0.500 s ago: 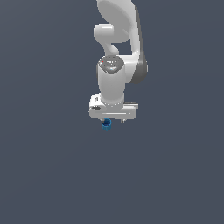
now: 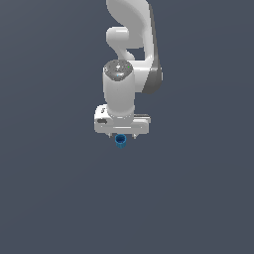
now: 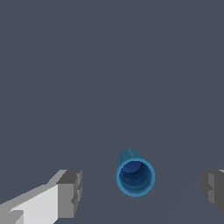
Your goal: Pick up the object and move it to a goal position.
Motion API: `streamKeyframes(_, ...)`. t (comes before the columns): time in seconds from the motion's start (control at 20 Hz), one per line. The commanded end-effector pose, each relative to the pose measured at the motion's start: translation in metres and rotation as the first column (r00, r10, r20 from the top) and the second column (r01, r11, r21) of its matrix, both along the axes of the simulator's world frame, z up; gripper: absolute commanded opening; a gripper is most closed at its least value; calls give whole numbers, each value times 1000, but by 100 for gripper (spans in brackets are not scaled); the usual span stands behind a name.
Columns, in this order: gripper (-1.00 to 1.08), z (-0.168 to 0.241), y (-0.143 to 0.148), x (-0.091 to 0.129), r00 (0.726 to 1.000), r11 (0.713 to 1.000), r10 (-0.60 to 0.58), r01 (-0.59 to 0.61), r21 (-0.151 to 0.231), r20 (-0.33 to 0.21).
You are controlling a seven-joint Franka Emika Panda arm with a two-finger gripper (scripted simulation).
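The object [image 3: 135,176] is seen upright on the table [image 3: 109,65], hollow end up, between the spread jaws and apart from both. It is offset toward one finger [image 3: 213,189]; the gripper [image 3: 141,192] grasps nothing.

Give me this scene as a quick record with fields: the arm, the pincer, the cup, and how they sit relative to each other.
arm: white arm, pointing down in the exterior view
pincer: pincer, open, fingers wide apart
cup: blue cup, hollow, opening facing the wrist camera
relation: cup lies between the fingers, touching neither
exterior view: cup shows just under the pincer
grasp: not yet made
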State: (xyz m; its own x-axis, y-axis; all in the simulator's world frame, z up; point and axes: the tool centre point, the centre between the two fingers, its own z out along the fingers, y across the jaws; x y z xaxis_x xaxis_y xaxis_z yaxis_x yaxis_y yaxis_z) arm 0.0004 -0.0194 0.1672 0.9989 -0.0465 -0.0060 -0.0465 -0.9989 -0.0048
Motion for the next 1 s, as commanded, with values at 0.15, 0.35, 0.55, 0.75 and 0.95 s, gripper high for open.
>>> streamKeyframes(0.15,100,1,-3,0,1000,1000,2,-2,-2,0)
streamKeyframes(0.35,100,-4,-4,-3,1000,1000,22,-22,-3,1)
streamKeyframes(0.55,100,-15,-6,-9,998,998,64,-64,-4,1)
streamKeyframes(0.75,100,-31,-8,-19,992,992,127,-127,-5,2)
streamKeyframes(0.95,100,-50,-11,-32,979,979,205,-205,-6,3)
